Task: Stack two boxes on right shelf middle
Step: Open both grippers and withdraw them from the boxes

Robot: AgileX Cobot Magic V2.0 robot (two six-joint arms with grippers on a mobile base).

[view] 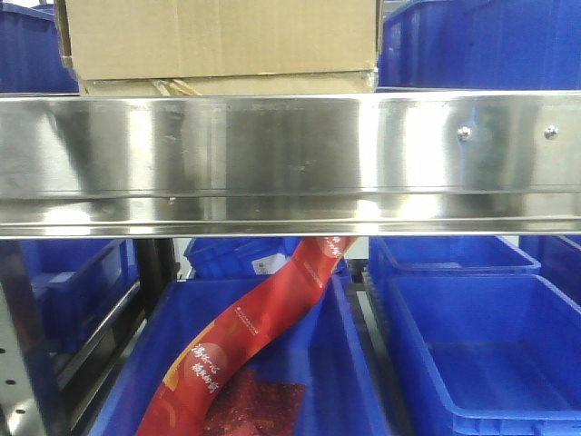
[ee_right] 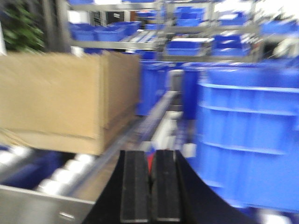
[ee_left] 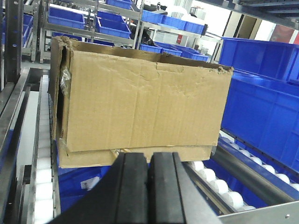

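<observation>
One open brown cardboard box sits on the steel shelf (view: pixel 290 163). Its folded-down front flap is large and dented; the lower wall (ee_left: pixel 140 156) shows only as a flat strip under it. The front view shows the flap over the lower wall (view: pixel 227 86), just above the rail. My left gripper (ee_left: pixel 148 158) is shut and empty, just in front of the box. My right gripper (ee_right: pixel 150 156) is shut and empty too, with the box (ee_right: pixel 60 105) at its left in a blurred view.
Blue bins (ee_left: pixel 261 102) stand right of the box on white rollers (ee_left: pixel 219 186). A big blue bin (ee_right: pixel 247 140) is close on the right gripper's right. Below the shelf are blue bins (view: pixel 481 354), one holding a red package (view: pixel 245 345).
</observation>
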